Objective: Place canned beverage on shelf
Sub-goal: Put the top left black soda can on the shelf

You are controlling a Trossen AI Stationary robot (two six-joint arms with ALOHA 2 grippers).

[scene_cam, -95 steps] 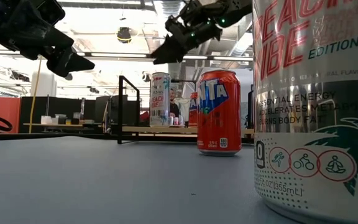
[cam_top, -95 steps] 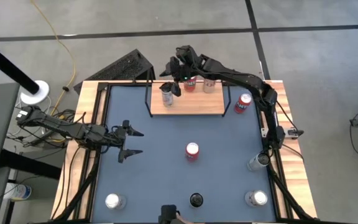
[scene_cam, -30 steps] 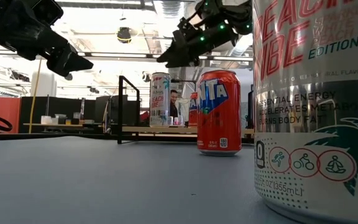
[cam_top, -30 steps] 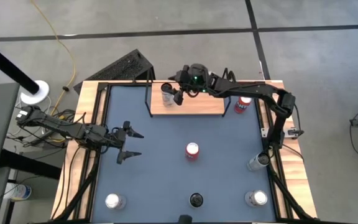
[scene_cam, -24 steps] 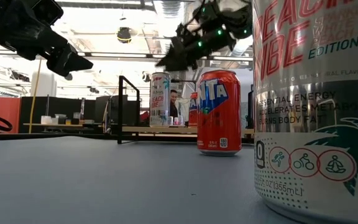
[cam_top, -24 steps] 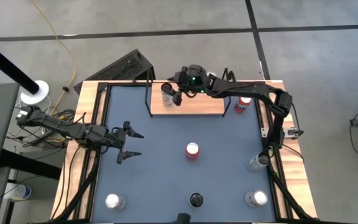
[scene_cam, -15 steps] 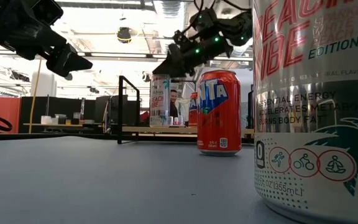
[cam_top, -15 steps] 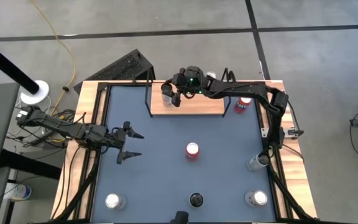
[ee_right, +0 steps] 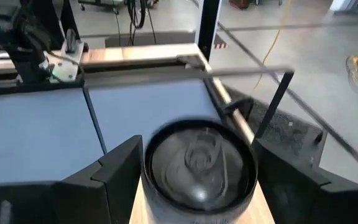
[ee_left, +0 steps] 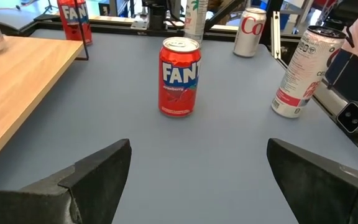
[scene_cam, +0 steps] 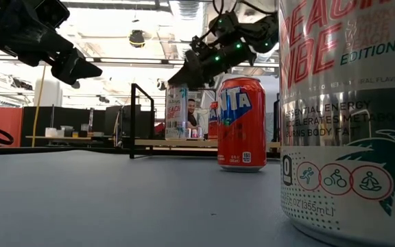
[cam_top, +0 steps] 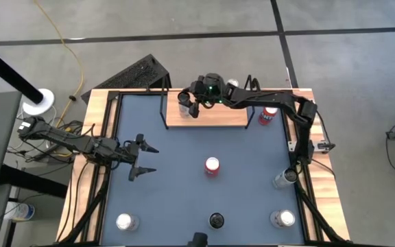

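A tall white-and-pink can [cam_top: 183, 101] stands upright on its base at the left end of the light-wood shelf [cam_top: 218, 118]. My right gripper [cam_top: 191, 104] reaches over the shelf from the right. In the right wrist view its open fingers [ee_right: 118, 171] stand close on either side of the can's top [ee_right: 199, 163]. In the low view the gripper [scene_cam: 185, 71] sits at the top of the can [scene_cam: 176, 110]. My left gripper [cam_top: 147, 156] hangs open and empty over the table's left part, facing a red Fanta can [ee_left: 179, 78]. My right gripper comes at the can's upper end from above, slanting, with one finger on each side of the rim [ee_right: 151, 155]. I cannot tell whether the fingers touch the can. The can stands on the shelf.
The red Fanta can [cam_top: 212, 166] stands mid-table. A red can [cam_top: 269, 114] stands right of the shelf, and more cans stand at the right edge [cam_top: 284, 178] and along the near edge [cam_top: 123, 221] [cam_top: 216, 220] [cam_top: 282, 218]. One can [scene_cam: 348, 116] fills the low view's right.
My right gripper has gone down, so its open fingers now stand around the white can's top. The can looks smeared in the low and right wrist views. My left arm has kept still.
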